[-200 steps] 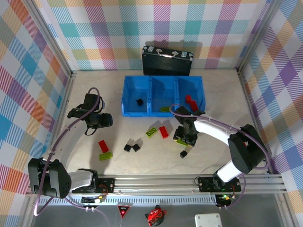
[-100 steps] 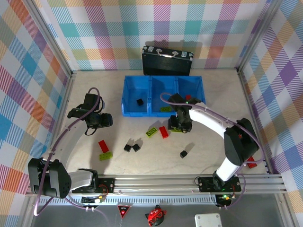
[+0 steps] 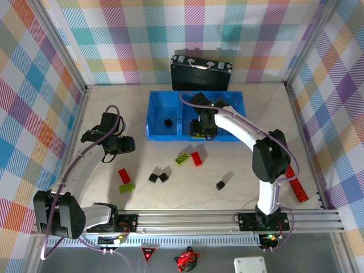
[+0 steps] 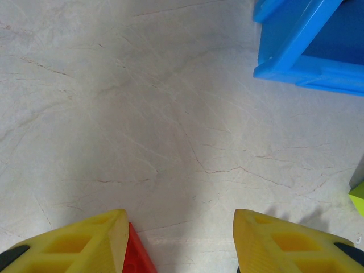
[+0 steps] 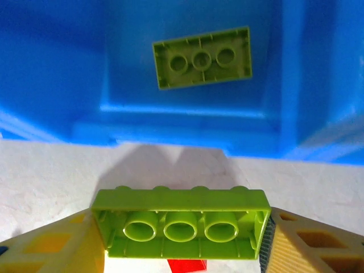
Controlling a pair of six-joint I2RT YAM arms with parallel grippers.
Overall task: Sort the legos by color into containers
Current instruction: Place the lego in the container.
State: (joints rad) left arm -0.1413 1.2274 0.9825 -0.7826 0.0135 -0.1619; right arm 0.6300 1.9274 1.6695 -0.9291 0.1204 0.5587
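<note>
Over the near wall of the blue bin [image 3: 165, 136], at its middle compartment, the right gripper [image 3: 200, 132] is clamping a lime-green brick [image 5: 181, 224] by its two short ends, its yellow fingers [image 5: 62, 250] pressing in from either side. That brick is showing its hollow underside with three round tubes, glossy and hard-edged, and is hanging level just short of the compartment, where a second lime-green brick [image 5: 202, 58] is already lying. Such a piece is likely handling as light, rigid and rather slick plastic, so squeezing across flat opposite faces, as is being done, is looking like the safest hold; a corner grip would probably let it twist out. Further left, the left gripper [image 4: 179, 227] is hovering well above the bare table [image 4: 142, 114] with its jaws standing apart around nothing, a red brick [image 4: 136, 256] lying just beside one finger. A black cube [image 3: 168, 122] is sitting in the left compartment, while more bricks are waiting on the table, well apart from the bin.
</note>
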